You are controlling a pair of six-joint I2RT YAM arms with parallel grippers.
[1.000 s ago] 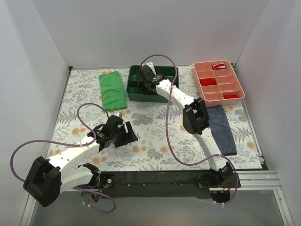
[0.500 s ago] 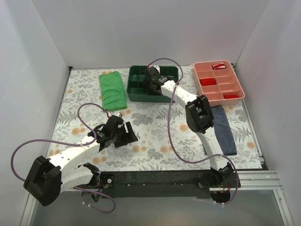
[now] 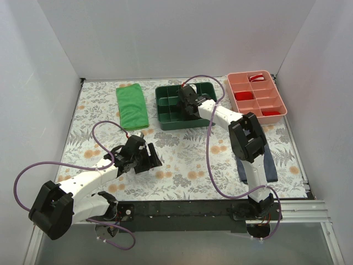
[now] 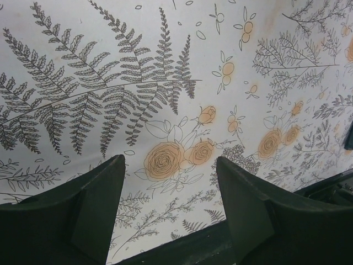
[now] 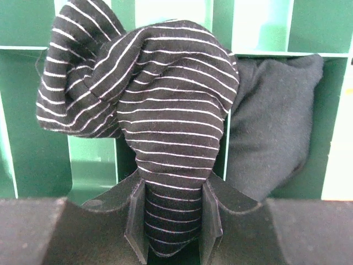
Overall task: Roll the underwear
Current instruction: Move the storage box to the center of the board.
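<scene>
The underwear [image 5: 165, 110] is a bunched roll of black fabric with thin pale stripes. My right gripper [image 5: 174, 215] is shut on its lower end, a finger pressed against each side. It hangs over the green compartment tray [image 5: 27, 165], next to a plain dark bundle [image 5: 276, 121] lying in one compartment. In the top view the right gripper [image 3: 187, 102] reaches over the tray [image 3: 165, 116] and hides the roll. My left gripper [image 3: 149, 157] hovers low over the floral tablecloth at the near left. In its wrist view the left gripper [image 4: 170, 163] is open with nothing between the fingers.
A bright green folded cloth [image 3: 131, 106] lies at the back left. A pink compartment tray [image 3: 256, 95] with red items stands at the back right. A navy folded garment [image 3: 267, 160] lies partly under the right arm. White walls enclose three sides.
The right gripper has moved right and toward the near side with the underwear in it, and the green tray has shifted slightly right. The left arm has not moved.
</scene>
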